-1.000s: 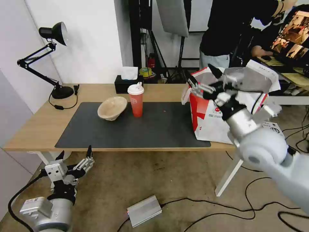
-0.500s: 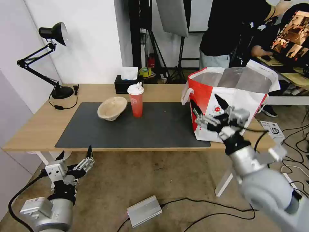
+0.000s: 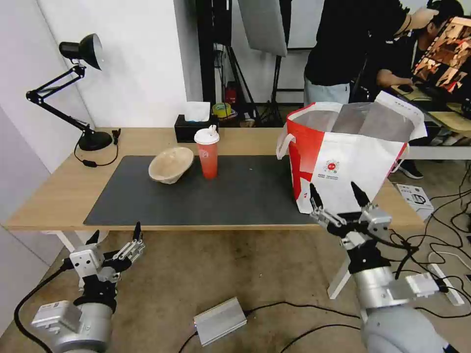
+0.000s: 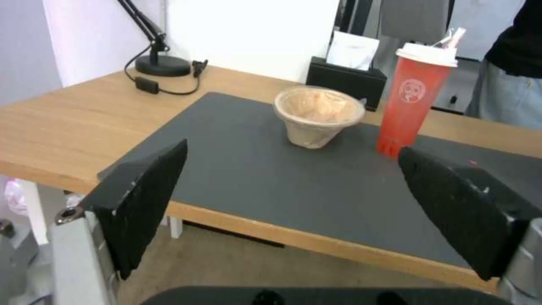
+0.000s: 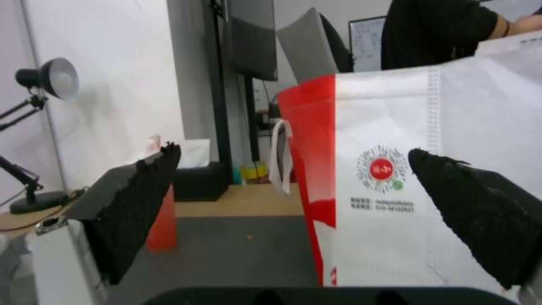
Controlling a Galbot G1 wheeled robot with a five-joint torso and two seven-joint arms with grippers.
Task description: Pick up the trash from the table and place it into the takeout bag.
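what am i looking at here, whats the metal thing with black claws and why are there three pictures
It is a wheeled robot with two arms, and each arm ends in a two-fingered pincer. The three pictures are one moment from three cameras: one on the robot's head looking down at the work, and one on each wrist looking out between that arm's black fingers.

In the head view, the left pincer is held level, in front of the table and higher than its top, open and empty. The right pincer is in front of the takeout bag, also open and empty.

On the table's dark mat stand a beige crumpled paper-pulp bowl and, beside it, a red drink cup with white lid. Behind them are a black tissue box and a black desk lamp. The bag stands at the table's right end, its top open.
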